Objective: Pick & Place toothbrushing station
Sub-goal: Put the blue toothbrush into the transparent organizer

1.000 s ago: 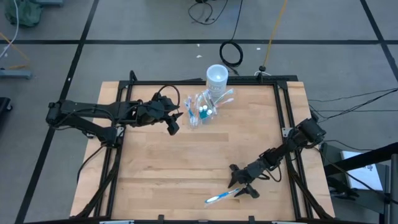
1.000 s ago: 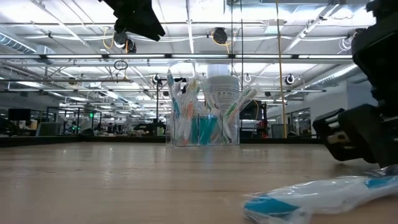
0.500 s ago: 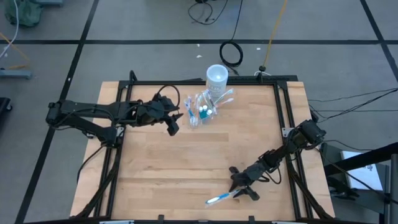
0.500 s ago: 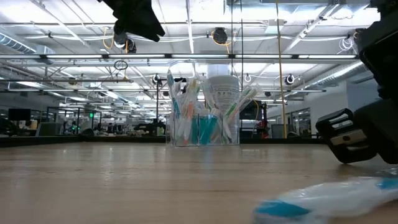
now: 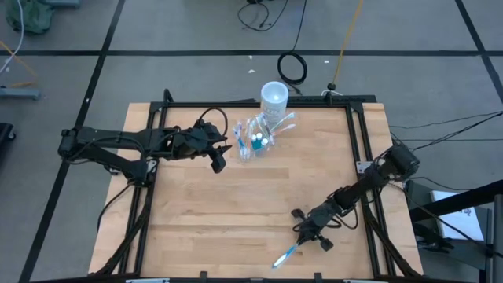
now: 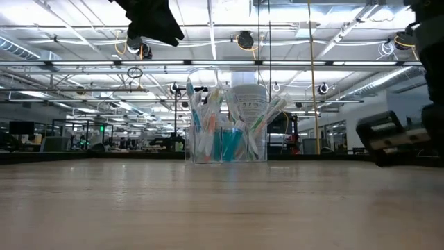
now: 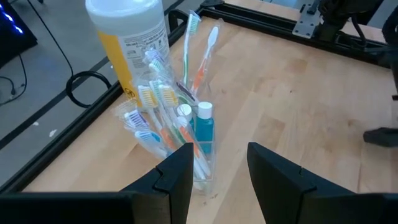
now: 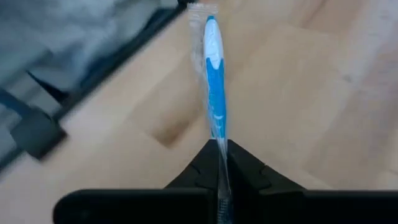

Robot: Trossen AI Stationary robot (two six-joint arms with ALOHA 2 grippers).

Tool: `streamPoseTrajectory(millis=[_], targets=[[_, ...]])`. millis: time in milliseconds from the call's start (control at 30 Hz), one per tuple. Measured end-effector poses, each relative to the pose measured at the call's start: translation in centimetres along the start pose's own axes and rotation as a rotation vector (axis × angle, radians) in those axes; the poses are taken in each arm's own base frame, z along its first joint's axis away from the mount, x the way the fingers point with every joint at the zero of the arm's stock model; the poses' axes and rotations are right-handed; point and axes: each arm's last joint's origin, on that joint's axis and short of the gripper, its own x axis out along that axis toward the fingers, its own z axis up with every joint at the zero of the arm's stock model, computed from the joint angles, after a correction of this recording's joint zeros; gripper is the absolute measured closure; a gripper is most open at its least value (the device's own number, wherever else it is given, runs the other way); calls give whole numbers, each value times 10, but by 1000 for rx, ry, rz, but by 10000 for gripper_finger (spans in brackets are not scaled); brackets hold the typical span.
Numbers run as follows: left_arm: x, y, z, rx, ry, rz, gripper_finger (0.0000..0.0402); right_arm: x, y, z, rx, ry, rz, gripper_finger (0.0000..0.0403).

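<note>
Two dark arms reach over the pale wooden bench [image 5: 236, 196] in the high view. We see the small clear plastic toothbrushing station [image 5: 257, 140], crowded with brushes, standing near the far edge, just beside the round white translucent cup [image 5: 273, 96]. Our left hand [image 5: 219, 158] hovers just to its left. Our right hand [image 5: 302, 238] sits low near the front edge, and the blue and white wrapped toothbrush [image 5: 285, 256] juts from it toward that edge.

In the low view, the station [image 6: 225, 135] stands upright at mid-bench with the cup [image 6: 248, 101] behind it; the right hand [image 6: 397, 139] shows at the picture's side, close to the wood.

In the left wrist view, our left fingers [image 7: 179, 174] are spread apart, apart from the station [image 7: 186, 134], which holds orange, blue and white brushes and a small blue bottle, with the yellow-labelled cup [image 7: 132, 37] beyond.

In the right wrist view, our right fingers [image 8: 202, 165] are pressed together on the toothbrush [image 8: 214, 78], pinching its wrapped neck above the bench.
</note>
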Motion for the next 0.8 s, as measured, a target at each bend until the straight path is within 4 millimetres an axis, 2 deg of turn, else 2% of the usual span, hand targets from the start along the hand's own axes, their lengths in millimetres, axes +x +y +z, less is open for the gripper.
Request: streamPoseTrajectory(millis=[100,200,400,533,600,700,800], targets=[[0,0,0,2,4,1,245,-15,-4,9,-95,28,-47,393],[0,0,0,1,4,0,245,-36,-8,25,-221,15,-182,391],[0,0,0,2,4,0,245,-89,-20,47,-497,122,-734,398],[0,0,0,1,3,-1,245,-122,-25,62,-782,295,-1099,401],[0,0,0,1,3,-1,245,-138,-25,76,-902,376,-1276,402],[0,0,0,-1,-2,-2,245,-159,-25,97,-1047,414,-1444,402],[0,0,0,-1,-1,-2,245,-174,-27,106,-1239,495,-1488,402]])
